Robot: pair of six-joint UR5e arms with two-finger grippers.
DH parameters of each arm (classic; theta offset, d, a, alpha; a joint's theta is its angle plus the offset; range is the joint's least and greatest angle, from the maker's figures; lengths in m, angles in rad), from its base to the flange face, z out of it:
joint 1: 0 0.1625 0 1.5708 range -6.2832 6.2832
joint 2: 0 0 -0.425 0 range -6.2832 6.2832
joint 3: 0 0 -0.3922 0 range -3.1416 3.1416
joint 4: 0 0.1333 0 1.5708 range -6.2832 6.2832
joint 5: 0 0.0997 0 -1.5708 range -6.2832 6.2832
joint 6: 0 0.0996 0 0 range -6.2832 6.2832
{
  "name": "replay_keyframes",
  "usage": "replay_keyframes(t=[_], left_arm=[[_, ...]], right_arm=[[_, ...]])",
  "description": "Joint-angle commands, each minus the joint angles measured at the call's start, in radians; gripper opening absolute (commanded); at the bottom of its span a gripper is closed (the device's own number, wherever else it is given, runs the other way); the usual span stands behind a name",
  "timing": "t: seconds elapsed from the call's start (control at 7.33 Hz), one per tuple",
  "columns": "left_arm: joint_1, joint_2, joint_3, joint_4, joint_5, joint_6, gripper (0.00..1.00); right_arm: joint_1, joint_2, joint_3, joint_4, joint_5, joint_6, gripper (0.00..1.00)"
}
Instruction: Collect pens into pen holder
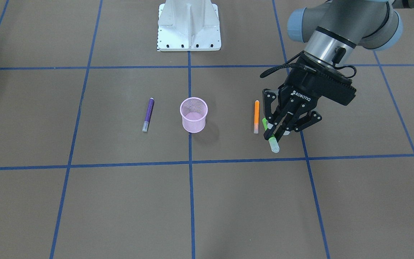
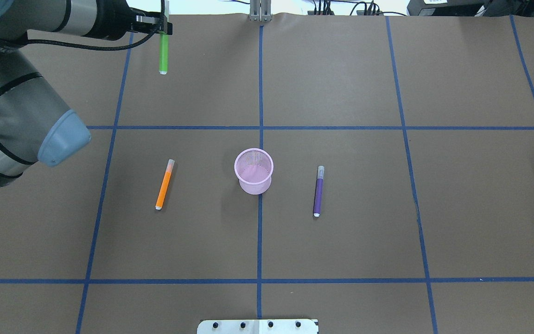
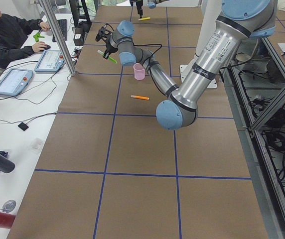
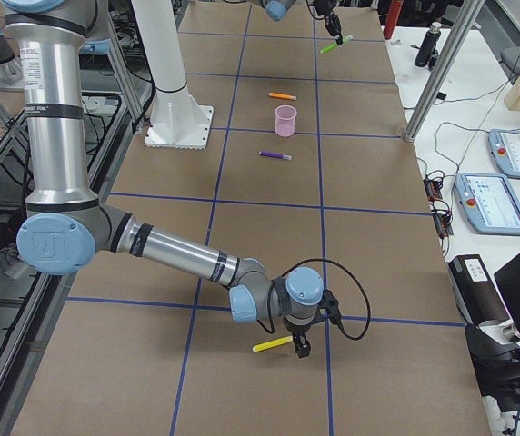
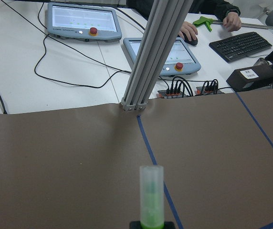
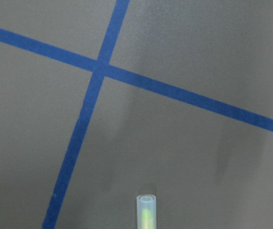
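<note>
Jaws of the left gripper [image 1: 277, 133] are clamped on the slim green marker-like pen [image 1: 272, 141], whose translucent clear cap sticks out past the fingertips. The pen is held clear of the brown paper-covered table [image 1: 84, 201], on the robot's left side of the small pink wire-mesh cylindrical pen holder [image 1: 194, 124]. The holder stands upright on a blue tape line [image 1: 191, 187] near the table's middle. The orange pen with a clear cap [image 1: 256, 116] lies flat on the holder's left. The purple pen with a clear cap [image 1: 148, 114] lies flat on its right. Both are apart from the holder. The right gripper [image 4: 299, 347] shows only from the side, low over the table and well apart from the holder. A slim yellow pen [image 4: 272, 344] is at its fingers, and I cannot tell whether they are closed.
</note>
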Motion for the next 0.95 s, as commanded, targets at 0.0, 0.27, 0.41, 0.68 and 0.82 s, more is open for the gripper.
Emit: replay_keyframes(t=[0.0,0.27,0.41,0.68,0.82], left_arm=[[0.0,0.0,-0.001,0.0,0.0,0.004,0.0],[0.0,0.0,-0.002,0.0,0.0,0.005,0.0],[0.0,0.0,-0.002,0.0,0.0,0.007,0.0],[0.0,0.002,-0.002,0.0,-0.002,0.007,0.0],[0.0,0.002,0.0,0.0,-0.002,0.007,0.0]], right_arm=[[-0.012,0.001,-0.004,-0.001,0.004,0.0,0.72],[-0.027,0.001,-0.005,-0.001,0.0,0.0,0.72],[-0.036,0.003,-0.007,-0.001,0.0,0.0,0.71],[-0.04,0.003,-0.014,-0.001,-0.002,0.0,0.67],[-0.04,0.003,-0.02,-0.001,0.0,-0.002,0.66]])
